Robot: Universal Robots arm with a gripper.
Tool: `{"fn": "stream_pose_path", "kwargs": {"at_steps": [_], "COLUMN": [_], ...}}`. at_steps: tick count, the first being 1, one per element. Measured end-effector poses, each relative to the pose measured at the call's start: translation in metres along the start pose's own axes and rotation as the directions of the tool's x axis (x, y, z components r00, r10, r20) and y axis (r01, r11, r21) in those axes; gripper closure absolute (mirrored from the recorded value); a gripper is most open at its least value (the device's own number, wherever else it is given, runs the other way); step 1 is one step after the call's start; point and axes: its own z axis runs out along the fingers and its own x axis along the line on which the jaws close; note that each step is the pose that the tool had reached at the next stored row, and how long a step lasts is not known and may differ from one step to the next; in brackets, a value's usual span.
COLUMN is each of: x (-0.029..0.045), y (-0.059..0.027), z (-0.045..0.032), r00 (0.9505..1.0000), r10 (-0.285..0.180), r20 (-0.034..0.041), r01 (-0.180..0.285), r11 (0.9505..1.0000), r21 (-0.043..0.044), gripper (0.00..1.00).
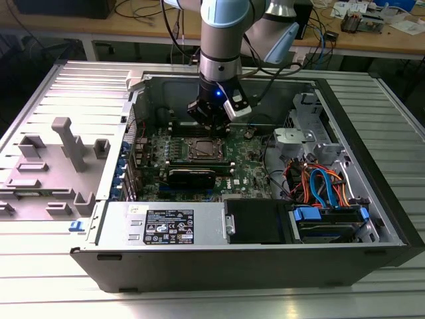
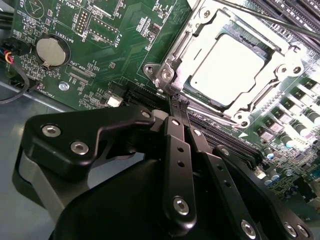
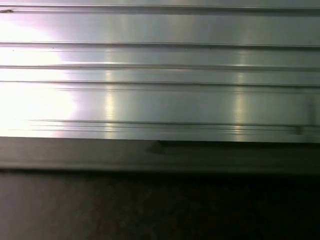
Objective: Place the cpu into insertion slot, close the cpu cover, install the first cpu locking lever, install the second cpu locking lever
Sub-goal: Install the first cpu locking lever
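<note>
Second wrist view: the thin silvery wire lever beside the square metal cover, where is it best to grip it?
Probably at the straight bare shaft of the thin silvery wire lever, with the gripper closing across its thin width from above. It is a long rod, and the square silvery cover lies close alongside.

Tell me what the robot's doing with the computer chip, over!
Gripper shut, empty, tips at the cpu cover's corner. Cpu seated in the insertion slot, cover down over it. Nothing in the way.
</note>
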Motion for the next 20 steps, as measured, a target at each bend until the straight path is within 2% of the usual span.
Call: {"fn": "stream_pose_path", "kwargs": {"at_steps": [4, 13, 14, 18, 19, 20], "x": [0.0001, 0.0002, 0.0, 0.0001, 0.0, 0.0001], "y": [-0.0001, -0.0004, 0.0, -0.0004, -0.0005, -0.0005], "z": [0.0015, 0.0039, 0.0049, 0.0049, 0.0048, 0.0045], "r00": [1.0, 1.0, 1.0, 1.0, 1.0, 1.0], "r10": [0.0, 0.0, 0.0, 0.0, 0.0, 0.0], "r20": [-0.0005, -0.0004, 0.0004, -0.0004, -0.0003, -0.0001], "r01": [0.0, 0.0, 0.0, 0.0, 0.0, 0.0], "r11": [1.0, 1.0, 1.0, 1.0, 1.0, 1.0], "r21": [0.0077, 0.0092, 0.0064, 0.0078, 0.0052, -0.0027], "gripper": [0.89, 0.89, 0.89, 0.89, 0.89, 0.89]}}
